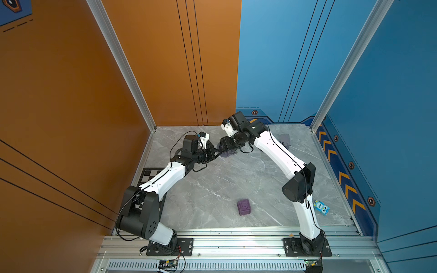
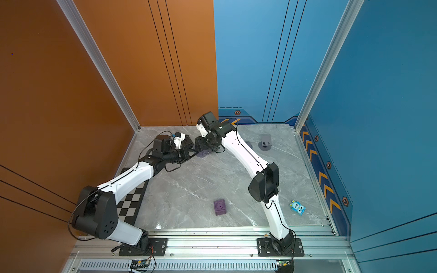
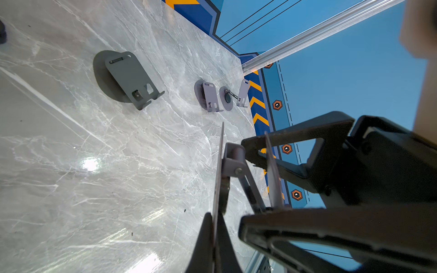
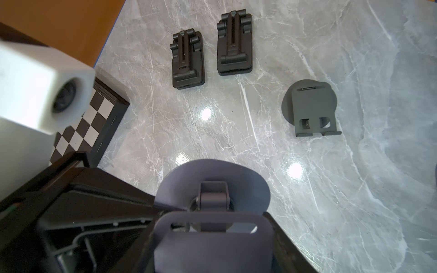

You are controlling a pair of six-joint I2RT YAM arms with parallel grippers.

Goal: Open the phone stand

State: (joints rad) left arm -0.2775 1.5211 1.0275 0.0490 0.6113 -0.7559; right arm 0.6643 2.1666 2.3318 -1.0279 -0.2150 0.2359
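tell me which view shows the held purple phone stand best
Right wrist view: the phone stand shows face-on at the bottom centre, round base, hinge and plate clear. Left wrist view shows it edge-on; in both top views only a small purple patch shows.

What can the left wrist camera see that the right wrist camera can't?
Only the left wrist view shows two more lilac stands, one folded and one opened, near the blue wall. Only the right wrist view plainly shows two black folded stands and the chessboard. Both show the dark grey stand on the marble table and the held lilac phone stand.
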